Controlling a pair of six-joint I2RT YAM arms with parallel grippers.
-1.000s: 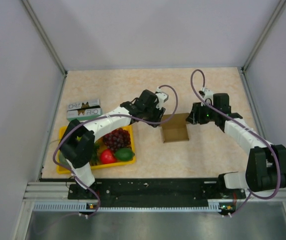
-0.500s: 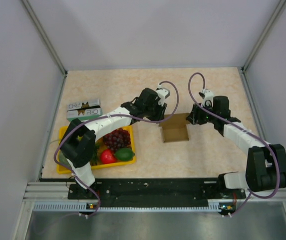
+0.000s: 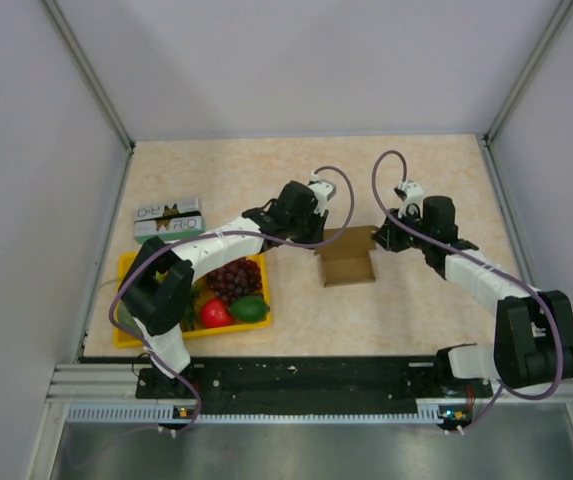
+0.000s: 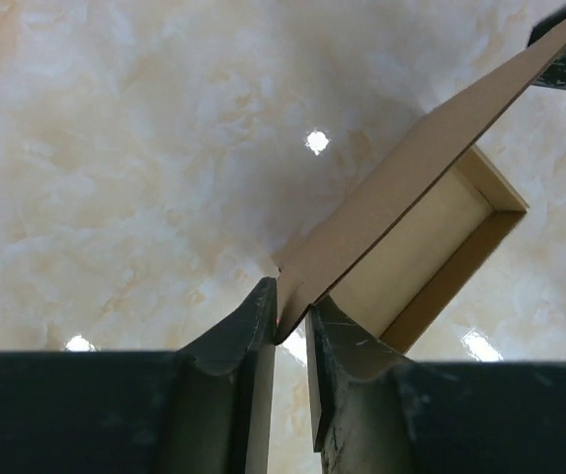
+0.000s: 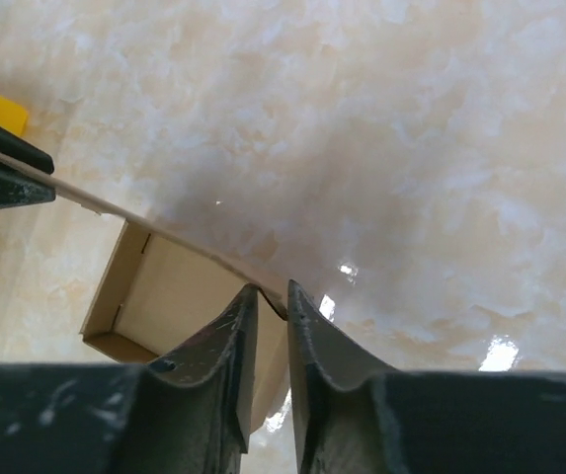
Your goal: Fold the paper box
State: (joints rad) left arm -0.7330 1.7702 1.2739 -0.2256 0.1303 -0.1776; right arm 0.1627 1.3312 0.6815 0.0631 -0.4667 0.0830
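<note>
The paper box (image 3: 346, 264) is a small brown kraft tray standing open on the table's middle, its lid flap raised along the far edge. My left gripper (image 3: 319, 236) pinches the flap's left corner, and my right gripper (image 3: 377, 239) pinches its right corner. In the left wrist view the jaws (image 4: 290, 314) stand narrow around the flap's corner, with the box's inside (image 4: 416, 252) beyond. In the right wrist view the fingers (image 5: 272, 296) close on the other corner over the box (image 5: 169, 286), and the left gripper (image 5: 1, 176) shows at the far end of the flap.
A yellow tray (image 3: 127, 335) with grapes (image 3: 232, 275), a red fruit (image 3: 215, 313) and a green fruit (image 3: 250, 308) sits left of the box. A green-and-white carton (image 3: 167, 219) lies behind it. Enclosure walls bound the table on three sides.
Both grippers have narrowed onto the lid flap's corners. The right gripper has turned slightly, and the flap now leans more over the box.
</note>
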